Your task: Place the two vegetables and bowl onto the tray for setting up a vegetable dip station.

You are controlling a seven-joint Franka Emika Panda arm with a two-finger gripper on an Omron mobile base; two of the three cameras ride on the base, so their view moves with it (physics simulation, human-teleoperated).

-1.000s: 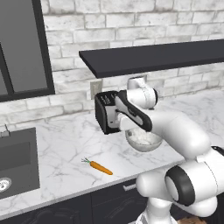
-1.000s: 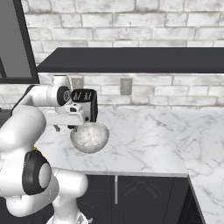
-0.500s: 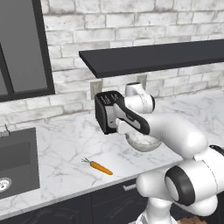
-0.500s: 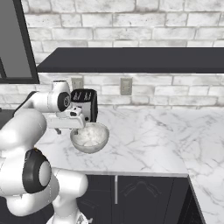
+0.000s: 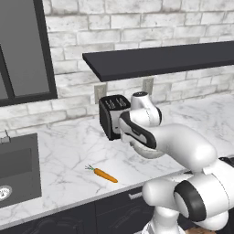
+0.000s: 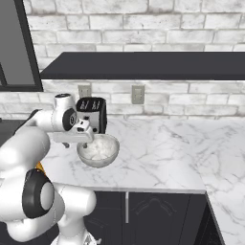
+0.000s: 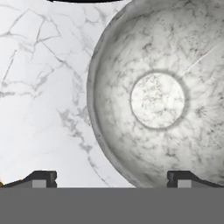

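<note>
The marble-like white-grey bowl (image 7: 158,99) sits on the white marble counter (image 7: 39,87) in front of a black toaster (image 6: 92,114). My gripper (image 7: 111,179) hangs open just above the bowl's left rim. One fingertip (image 7: 41,178) is outside the rim and the other stands over the inside. In the right base view the gripper (image 6: 86,142) hovers at the left edge of the bowl (image 6: 100,152). In the left base view my arm covers most of the bowl (image 5: 147,154). The orange carrot (image 5: 104,174) lies near the counter's front edge, left of the bowl. The tray is out of view.
A dark sink (image 5: 17,165) is set into the counter at the far left. A black shelf (image 5: 160,58) runs along the brick wall above the toaster (image 5: 111,115). Open marble counter (image 6: 172,148) stretches to the right of the bowl.
The hand has come down a little toward the bowl's rim, still open. Bowl and carrot have not moved.
</note>
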